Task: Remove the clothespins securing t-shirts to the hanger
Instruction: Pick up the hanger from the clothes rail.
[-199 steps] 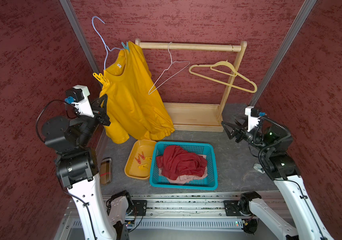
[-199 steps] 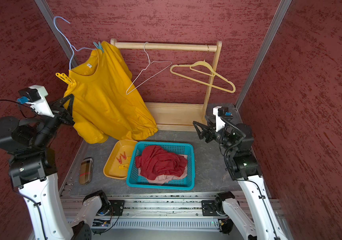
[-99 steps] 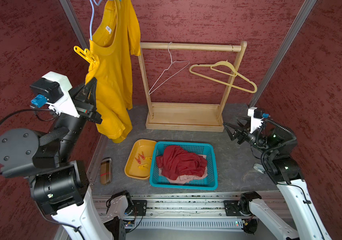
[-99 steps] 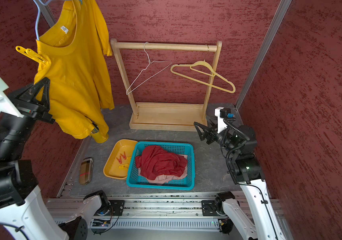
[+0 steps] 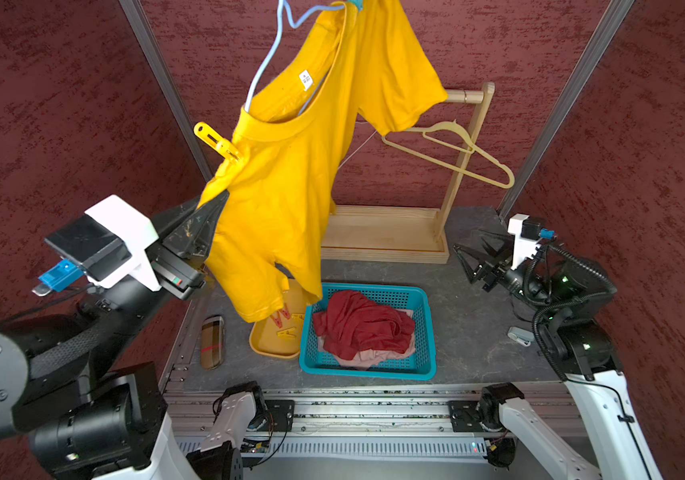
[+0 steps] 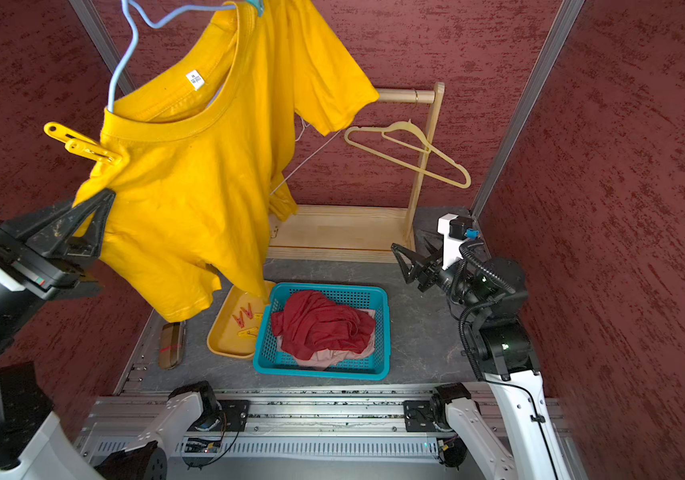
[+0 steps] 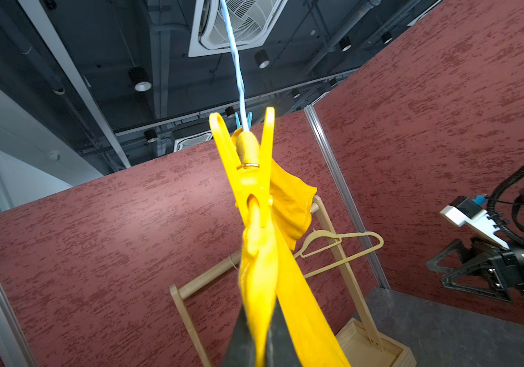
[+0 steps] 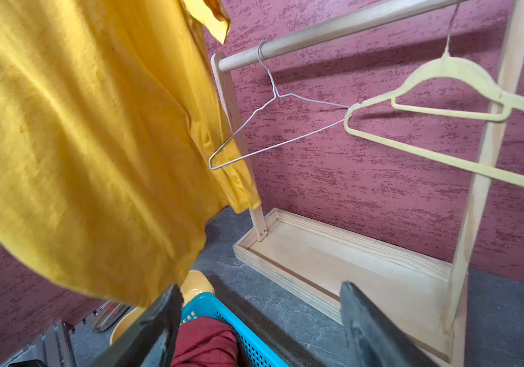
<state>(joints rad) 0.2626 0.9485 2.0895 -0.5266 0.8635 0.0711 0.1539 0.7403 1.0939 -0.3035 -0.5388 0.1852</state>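
Observation:
A mustard yellow t-shirt [image 5: 287, 187] hangs from a light blue wire hanger [image 5: 266, 62], held high in front of the rack. My left gripper [image 5: 224, 195] is shut on the shirt's sleeve edge, just below a yellow clothespin [image 5: 218, 143] clipped on the shoulder. The left wrist view shows that clothespin [image 7: 248, 171] straight ahead of my shut left gripper [image 7: 260, 321]. A light blue clothespin [image 6: 255, 5] sits at the hanger's other shoulder. My right gripper [image 5: 467, 251] stands open and empty at the right. A dark red t-shirt [image 5: 363, 324] lies over a pale pink one [image 5: 370, 357] in the teal basket [image 5: 430, 332].
A yellow tray [image 5: 268, 347] with loose red and yellow clothespins [image 6: 243, 316] lies left of the basket. The wooden rack [image 5: 382, 239] at the back carries a wire hanger [image 8: 273, 127] and a yellow plastic hanger [image 5: 457, 153]. A striped case [image 5: 213, 340] lies at the table's left edge.
My left arm has lifted the yellow t-shirt and its blue hanger higher. The right arm has barely moved.

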